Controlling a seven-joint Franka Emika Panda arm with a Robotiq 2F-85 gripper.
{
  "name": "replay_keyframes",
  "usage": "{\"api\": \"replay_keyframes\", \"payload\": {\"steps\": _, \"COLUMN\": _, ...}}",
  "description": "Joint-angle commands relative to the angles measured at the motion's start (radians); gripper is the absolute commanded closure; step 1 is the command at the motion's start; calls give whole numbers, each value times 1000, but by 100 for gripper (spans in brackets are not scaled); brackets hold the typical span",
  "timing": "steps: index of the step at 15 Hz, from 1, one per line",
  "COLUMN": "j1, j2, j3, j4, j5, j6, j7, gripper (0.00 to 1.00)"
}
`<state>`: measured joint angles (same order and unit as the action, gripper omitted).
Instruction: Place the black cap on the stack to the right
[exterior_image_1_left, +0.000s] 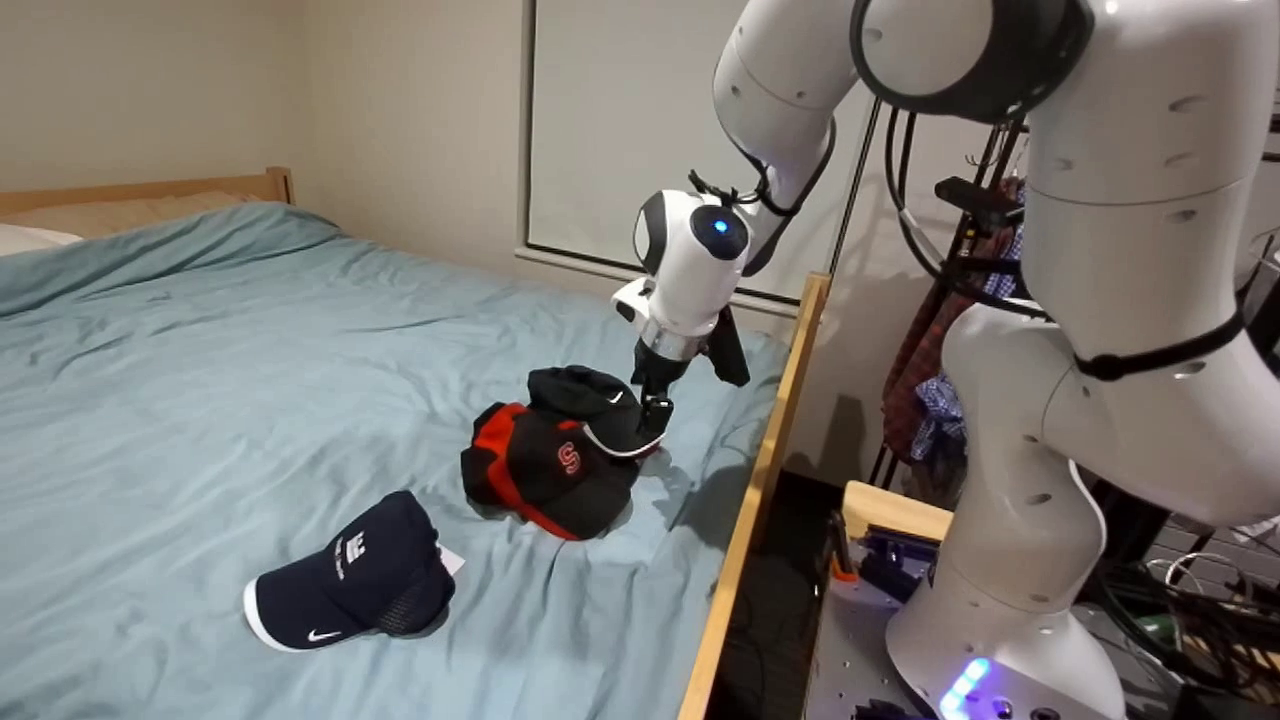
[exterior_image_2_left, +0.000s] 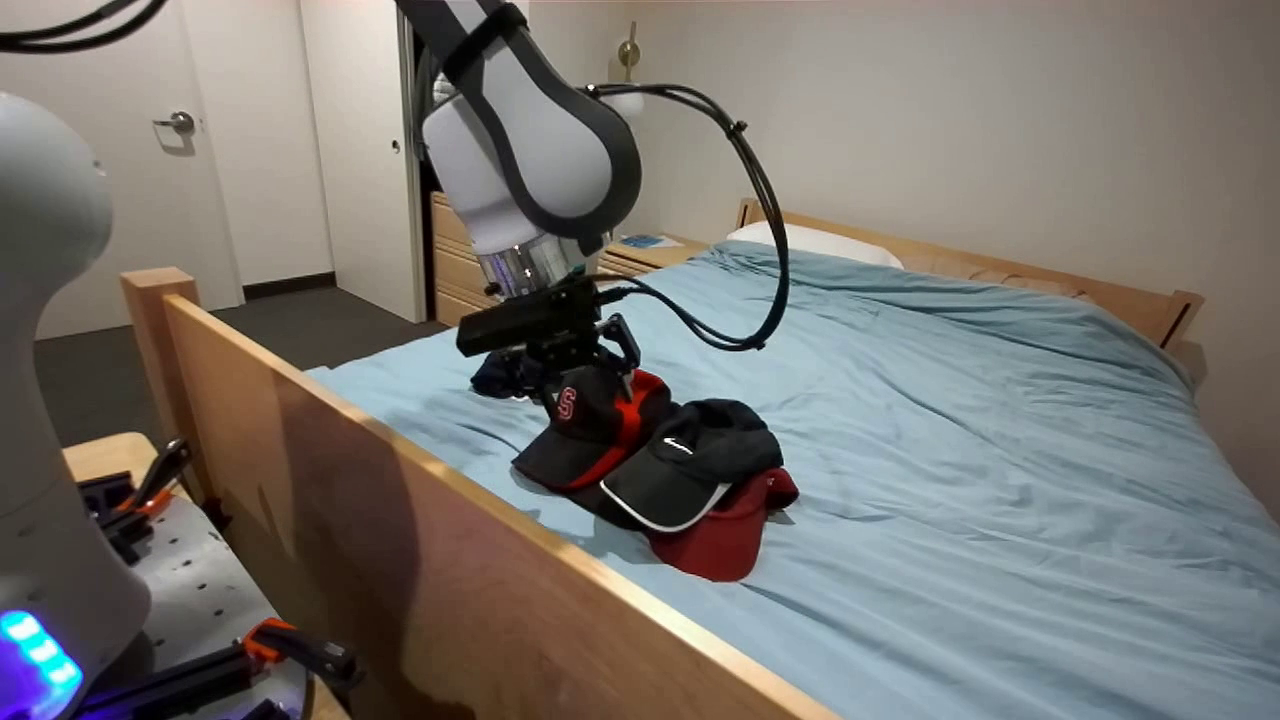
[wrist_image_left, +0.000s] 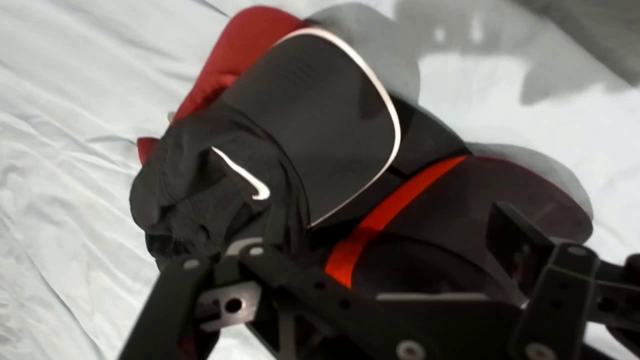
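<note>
The stack is a loose pile of caps in both exterior views (exterior_image_1_left: 575, 455) (exterior_image_2_left: 700, 470). A black cap with a white swoosh and white-edged brim (exterior_image_2_left: 690, 460) lies on a red cap (exterior_image_2_left: 712, 545) and a dark brim. A black cap with a red stripe and an S (exterior_image_2_left: 590, 415) leans against them; it also shows in the wrist view (wrist_image_left: 425, 210). A wholly unmarked black cap does not show clearly; I cannot tell which cap is the task's. My gripper (wrist_image_left: 392, 220) (exterior_image_2_left: 590, 395) is open, its fingers spread over the S cap's crown. Contact is not clear.
A dark cap with a white front logo (exterior_image_1_left: 350, 580) lies apart on the blue-green bed cover (exterior_image_1_left: 250, 400). The wooden bed rail (exterior_image_1_left: 770, 470) (exterior_image_2_left: 450, 490) runs between the pile and the robot base. A robot table with clamps (exterior_image_2_left: 200, 620) stands beyond it.
</note>
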<state>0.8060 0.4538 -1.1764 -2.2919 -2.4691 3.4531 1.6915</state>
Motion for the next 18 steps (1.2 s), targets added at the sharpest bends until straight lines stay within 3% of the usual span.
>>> {"api": "replay_keyframes", "payload": {"steps": 1, "j1": 68, "j2": 124, "j3": -26, "j4": -29, "j5": -127, "j6": 0, "j7": 228, "gripper": 0}}
{"api": "replay_keyframes", "payload": {"steps": 3, "j1": 109, "j2": 196, "j3": -51, "j4": -37, "j5": -176, "j6": 0, "j7": 338, "gripper": 0}}
{"api": "replay_keyframes", "payload": {"steps": 4, "j1": 61, "j2": 110, "j3": -20, "j4": -34, "j5": -131, "j6": 0, "j7": 225, "gripper": 0}}
{"api": "replay_keyframes", "payload": {"steps": 7, "j1": 84, "j2": 178, "j3": -29, "j4": -39, "j5": -141, "j6": 0, "j7": 286, "gripper": 0}}
{"api": "replay_keyframes", "payload": {"steps": 8, "j1": -22, "j2": 27, "j3": 61, "j4": -59, "j5": -139, "j6": 0, "j7": 208, "gripper": 0}}
{"api": "replay_keyframes", "payload": {"steps": 10, "j1": -13, "j2": -40, "j3": 56, "j4": -75, "j5": -137, "j6": 3, "j7": 196, "gripper": 0}}
{"api": "replay_keyframes", "payload": {"steps": 13, "j1": -62, "j2": -177, "j3": 67, "j4": -100, "j5": -137, "j6": 3, "j7": 143, "gripper": 0}}
{"api": "replay_keyframes", "payload": {"steps": 14, "j1": -88, "j2": -219, "j3": 66, "j4": -125, "j5": -88, "j6": 4, "j7": 60, "gripper": 0}}
{"api": "replay_keyframes", "payload": {"steps": 16, "j1": -147, "j2": -327, "j3": 124, "j4": -143, "j5": -163, "j6": 5, "j7": 102, "gripper": 0}}
{"api": "replay_keyframes", "payload": {"steps": 18, "j1": -199, "j2": -413, "j3": 173, "j4": -184, "j5": -134, "j6": 5, "j7": 68, "gripper": 0}}
